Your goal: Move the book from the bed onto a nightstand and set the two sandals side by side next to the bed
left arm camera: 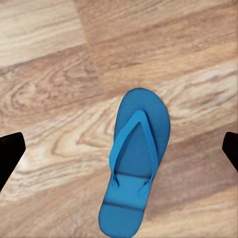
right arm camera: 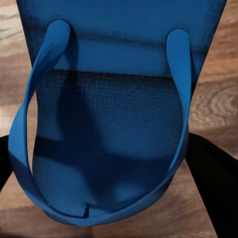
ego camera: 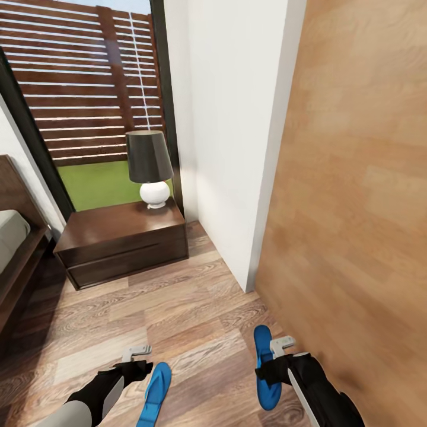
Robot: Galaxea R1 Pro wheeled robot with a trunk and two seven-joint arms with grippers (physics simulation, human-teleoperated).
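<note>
Blue sandals low in the frame: the left sandal (ego camera: 155,392) lies flat on the wood-grain floor (ego camera: 178,314) beside the left tool (ego camera: 137,356), whose fingers are spread wide above it. Right arm reaches forward, right tool (ego camera: 274,356) clamped on the other sandal (ego camera: 265,367). Glossy dark nightstand (ego camera: 121,240) sits at centre left, beside the bed (ego camera: 15,249).

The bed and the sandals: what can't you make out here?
- Bed: cut by the head view's edge; book unseen.
- Sandal by the right gripper: the gripper covers its middle.
- Other sandal: the head view's bottom edge cuts it.
- Nightstand: lamp hides part of its back edge.
</note>
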